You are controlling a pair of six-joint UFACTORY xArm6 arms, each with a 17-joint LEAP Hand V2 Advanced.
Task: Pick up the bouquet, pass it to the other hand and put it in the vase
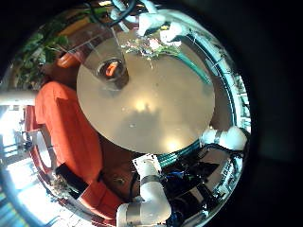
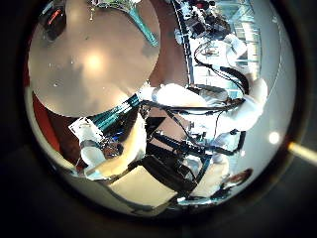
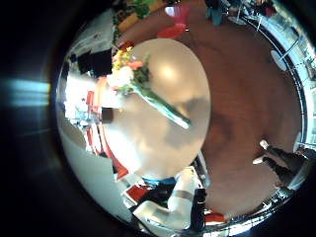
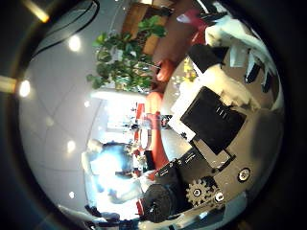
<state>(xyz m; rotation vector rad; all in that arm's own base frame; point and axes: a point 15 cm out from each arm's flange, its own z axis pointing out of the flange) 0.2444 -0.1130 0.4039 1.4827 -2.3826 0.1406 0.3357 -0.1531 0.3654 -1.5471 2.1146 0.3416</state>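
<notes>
Left hand: only black and white parts of it show, at the edge of its thumb-side palm view. They touch nothing. Whether its fingers are straight or curled cannot be told.

Round table: the pale top is seen whole from the left palm, so that hand is well above the table. The top is bare at its centre.

Vase: clear glass, standing upright on the table near the table's edge. Something orange shows inside it; what it is cannot be told. No stems stand in the vase.

Bouquet: it lies flat on the table, near the table's edge and just beside the vase, apart from it. White, yellow and orange-red blooms form the head, and long green stems run out from it across the table top. No hand touches it.

White arm: it rises beside the table's edge, on the side across from the bouquet. Which arm it is cannot be told.

Orange sofa: it stands on the floor beside the table, clear of the table's edge.

Right hand: its body of black, white and geared parts fills one side of its thumb-side palm view, with nothing held against it. The state of its fingers cannot be told. Its little-finger-side view looks down on the table and on the bouquet lying there, both well apart from the palm.

Potted plant: green and leafy, in the room away from the table.
</notes>
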